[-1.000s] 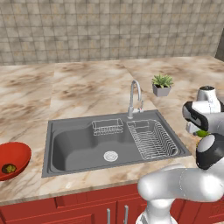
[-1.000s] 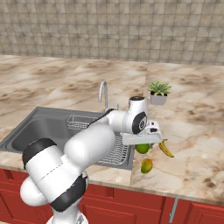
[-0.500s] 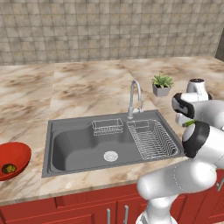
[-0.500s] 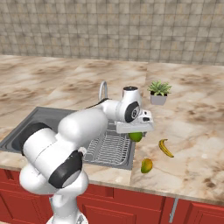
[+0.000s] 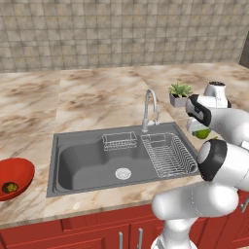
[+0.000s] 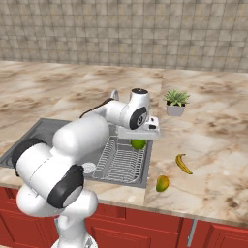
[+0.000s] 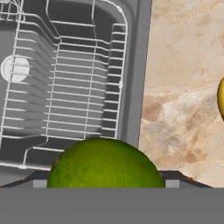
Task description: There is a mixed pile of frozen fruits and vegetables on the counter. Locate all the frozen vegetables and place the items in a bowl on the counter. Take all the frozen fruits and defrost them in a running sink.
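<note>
Green round vegetable (image 7: 105, 164): sits between the end effector's fingers in the hand view, carried above the right rim of the sink; from the right base view it hangs just under the hand, bright green (image 6: 138, 143).
End effector (image 6: 139, 138): grasping the green round vegetable, jaws standing wide around it; fingertips themselves are hidden behind the item.
Bowl (image 5: 23, 170): red, at the far left edge of the bench, well apart from the hand; a darker green piece (image 5: 8, 186) already lies inside.
Sink (image 5: 82, 163): dark grey basin between hand and bowl, with a wire rack (image 5: 168, 154) on its right half and a chrome tap (image 5: 149, 109) behind.
Fruits left: banana (image 6: 183, 163) and the yellow-green oval fruit (image 6: 162, 183) lie on the bench (image 6: 213, 155) right of the sink, near each other but apart.
Step in hand: judged to be the carry of the vegetable toward the bowl, early in its travel.
Doing it well: keep the hand high enough to pass over the tap and rack; hold the grip steady, since a round item could slip; travel the whole width of the sink and lower over the bowl's middle before letting go.
Risk: dropping it into the basin, which is meant for the fruits.
</note>
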